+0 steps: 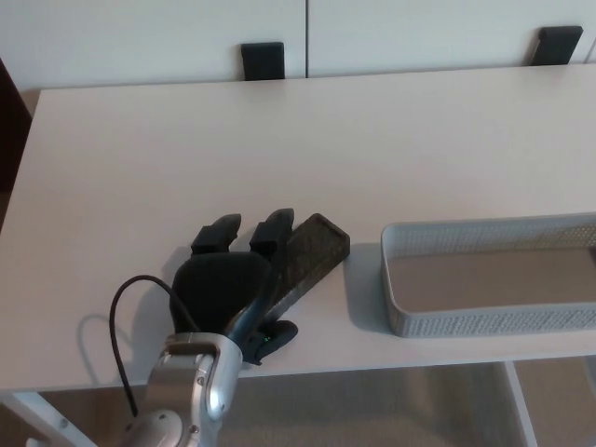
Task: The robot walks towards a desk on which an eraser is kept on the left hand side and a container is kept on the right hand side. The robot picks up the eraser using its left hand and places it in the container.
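A: Entry. Left hand [233, 284] lies on the desk [140, 158], fingers [272, 231] spread, thumb low at the near side. Eraser [307, 261] lies flat just right of the palm, touching it, not clamped. Right hand not in view.

B: Container [484, 279]?

A: Just right of the eraser, a small gap between them, nothing visible inside.

B: Risks?

A: Judgement: closing from this offset could nudge the eraser sideways into the container wall, or pinch only its near edge so it pivots out on lifting.
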Controlling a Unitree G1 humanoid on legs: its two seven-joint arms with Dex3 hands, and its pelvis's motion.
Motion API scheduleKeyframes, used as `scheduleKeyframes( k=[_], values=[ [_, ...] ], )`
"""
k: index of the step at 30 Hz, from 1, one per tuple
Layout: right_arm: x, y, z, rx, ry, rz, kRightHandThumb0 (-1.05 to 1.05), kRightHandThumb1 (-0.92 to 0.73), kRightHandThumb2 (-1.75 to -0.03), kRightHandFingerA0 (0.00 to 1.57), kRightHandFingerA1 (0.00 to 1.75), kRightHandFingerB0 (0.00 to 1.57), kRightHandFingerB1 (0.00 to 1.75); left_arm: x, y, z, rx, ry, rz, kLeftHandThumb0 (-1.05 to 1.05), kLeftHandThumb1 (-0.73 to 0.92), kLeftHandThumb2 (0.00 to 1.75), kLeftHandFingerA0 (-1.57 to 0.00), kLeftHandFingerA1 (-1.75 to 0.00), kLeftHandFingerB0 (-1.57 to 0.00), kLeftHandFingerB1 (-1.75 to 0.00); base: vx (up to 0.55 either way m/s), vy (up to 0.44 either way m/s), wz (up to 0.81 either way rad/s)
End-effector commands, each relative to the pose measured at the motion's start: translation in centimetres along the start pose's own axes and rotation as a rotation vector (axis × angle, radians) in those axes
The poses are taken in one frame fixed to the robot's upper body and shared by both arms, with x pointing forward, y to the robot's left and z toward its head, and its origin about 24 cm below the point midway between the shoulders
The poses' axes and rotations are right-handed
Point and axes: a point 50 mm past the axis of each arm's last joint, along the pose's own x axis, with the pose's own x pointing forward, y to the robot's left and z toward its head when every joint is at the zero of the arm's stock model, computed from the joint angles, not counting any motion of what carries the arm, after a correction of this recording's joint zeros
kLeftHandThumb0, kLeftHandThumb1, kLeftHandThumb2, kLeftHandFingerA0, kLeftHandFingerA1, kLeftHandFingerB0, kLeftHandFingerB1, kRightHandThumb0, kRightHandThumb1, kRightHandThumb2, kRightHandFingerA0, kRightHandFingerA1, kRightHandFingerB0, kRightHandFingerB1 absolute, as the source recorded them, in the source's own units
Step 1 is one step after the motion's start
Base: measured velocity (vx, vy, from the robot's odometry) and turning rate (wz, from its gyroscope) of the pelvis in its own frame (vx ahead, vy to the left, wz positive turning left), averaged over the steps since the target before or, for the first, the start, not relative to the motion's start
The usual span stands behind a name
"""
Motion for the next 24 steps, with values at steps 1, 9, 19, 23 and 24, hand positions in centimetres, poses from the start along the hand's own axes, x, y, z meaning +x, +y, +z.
scheduleKeyframes(
  k=[1, 9, 19, 23, 24],
  values=[
    [-0.2, -0.4, -0.1, -0.040, 0.013, 0.011, -0.32, -0.47, -0.54, 0.66, 0.46, 0.60, 0.40, 0.3, -0.6, -0.4, 0.025, 0.037, -0.026, -0.64, 0.44, 0.79, 0.00, -0.15, 0.00, -0.08, 0.00, 0.000, 0.00],
    [0.0, -0.4, 0.2, -0.050, 0.003, 0.024, -0.39, -0.39, -0.70, 0.61, 0.56, 0.52, 0.49, 0.9, -1.7, -0.4, 0.044, 0.059, -0.046, -0.58, 0.39, 0.81, 0.00, -0.25, 0.00, -0.20, 0.00, 0.000, 0.00],
    [-0.2, -0.5, 0.4, -0.098, 0.012, 0.033, -0.41, -0.40, -0.71, 0.61, 0.56, 0.52, 0.49, 1.5, -2.0, -0.9, 0.039, 0.084, -0.051, -0.59, 0.38, 0.79, 0.00, -0.27, 0.00, -0.19, 0.00, 0.000, 0.00],
    [-0.2, -0.5, 0.5, -0.097, 0.007, 0.035, -0.41, -0.40, -0.71, 0.61, 0.56, 0.52, 0.49, 1.6, -1.8, -1.0, 0.044, 0.095, -0.053, -0.62, 0.42, 0.79, 0.00, -0.20, 0.00, -0.12, 0.00, 0.000, 0.00],
    [-0.2, -0.5, 0.5, -0.098, 0.010, 0.034, -0.41, -0.40, -0.71, 0.61, 0.56, 0.52, 0.49, 1.7, -1.8, -1.0, 0.042, 0.096, -0.051, -0.62, 0.41, 0.79, 0.00, -0.21, 0.00, -0.13, 0.00, 0.000, 0.00]
  ],
)
